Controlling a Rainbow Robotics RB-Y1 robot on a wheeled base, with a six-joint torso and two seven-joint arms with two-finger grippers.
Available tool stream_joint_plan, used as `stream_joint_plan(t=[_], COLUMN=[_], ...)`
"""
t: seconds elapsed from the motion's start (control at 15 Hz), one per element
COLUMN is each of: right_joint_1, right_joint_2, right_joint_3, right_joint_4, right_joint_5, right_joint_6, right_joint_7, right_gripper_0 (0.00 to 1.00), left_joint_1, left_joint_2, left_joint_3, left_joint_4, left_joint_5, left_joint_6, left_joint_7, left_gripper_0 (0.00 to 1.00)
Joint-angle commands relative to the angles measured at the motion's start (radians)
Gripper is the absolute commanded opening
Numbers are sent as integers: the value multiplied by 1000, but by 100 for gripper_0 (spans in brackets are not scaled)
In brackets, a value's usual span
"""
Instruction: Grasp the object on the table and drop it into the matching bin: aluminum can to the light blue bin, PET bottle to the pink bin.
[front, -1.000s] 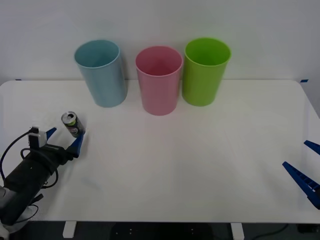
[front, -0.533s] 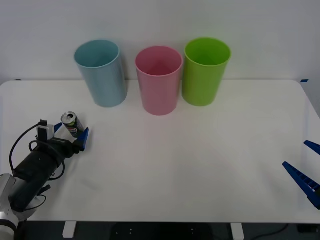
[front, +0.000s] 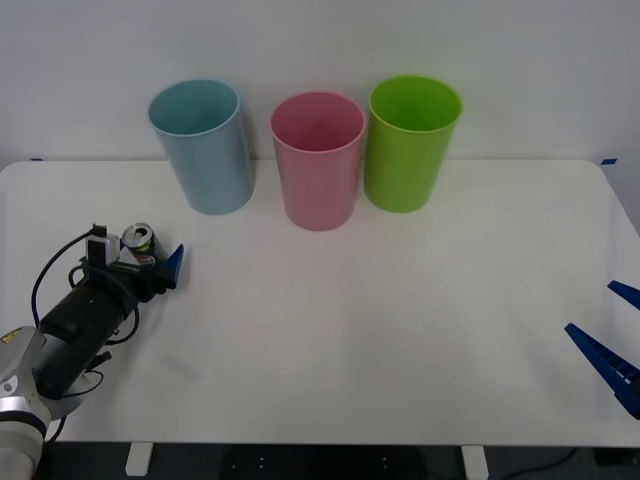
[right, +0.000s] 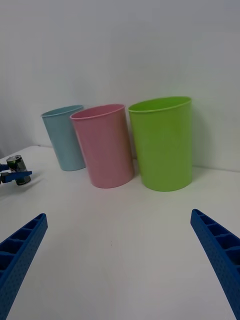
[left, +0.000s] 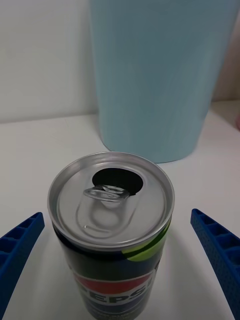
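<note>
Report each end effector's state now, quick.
Left end effector: open, fingers either side of the can, not gripping it.
Right end effector: open, holding nothing, parked at the table's right edge.

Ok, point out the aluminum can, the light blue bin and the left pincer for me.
aluminum can (left: 112, 200): left wrist view, silver lid.
light blue bin (front: 205, 160): front view, outer wall.
left pincer (front: 150, 262): front view, between the fingertips.
</note>
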Motion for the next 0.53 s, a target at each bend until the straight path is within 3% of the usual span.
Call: stream_joint_plan(t=[0.07,0.13,0.2,0.27,0.33,0.53], right_joint_1=[0,0,0,0,0,0], right_joint_2=[0,0,0,0,0,0], right_joint_3=[0,0,0,0,0,0], right_joint_4=[0,0,0,0,0,0], right_joint_5=[0,0,0,0,0,0], right_joint_6=[0,0,0,0,0,0], right_joint_7=[0,0,0,0,0,0], right_gripper_0=[100,100,100,100,100,100], left_joint_1=[-3,-3,-3,-3,-3,-3], left_joint_2=[0,0,0,0,0,0], left_joint_3=[-6,-6,-7,-7,-7,-12], left_joint_4=[2,2,2,2,2,2], left_joint_5=[0,0,0,0,0,0], left_joint_6=[1,1,1,-1,-1,-1], left_joint_7=[0,-2,-2,-3,-7,-7], left_gripper_0=[100,100,81,7,0,0])
